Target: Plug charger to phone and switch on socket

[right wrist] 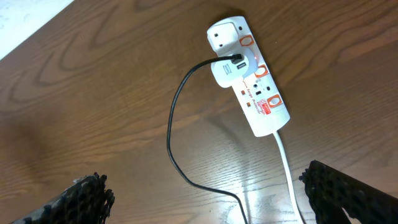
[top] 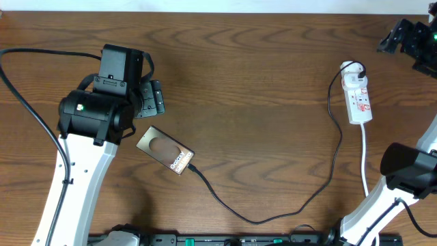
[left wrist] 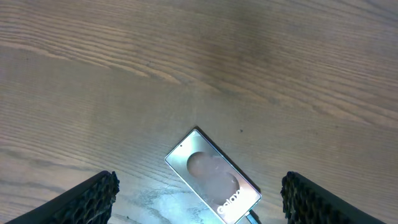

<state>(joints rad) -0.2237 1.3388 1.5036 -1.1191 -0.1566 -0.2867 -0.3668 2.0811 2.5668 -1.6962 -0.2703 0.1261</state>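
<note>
The bronze-brown phone lies flat on the wooden table, just in front of my left gripper. In the left wrist view the phone lies between and below the open, empty fingers. The charger's black cable meets the phone's lower right end with its plug tip against the port. It loops across the table to a white adapter in the white socket strip. My right gripper is at the far right back, open and empty, above and away from the socket.
The socket's white mains cord runs toward the front edge beside my right arm's base. The charger cable curves across the table to the phone. A thick black arm cable loops at the far left.
</note>
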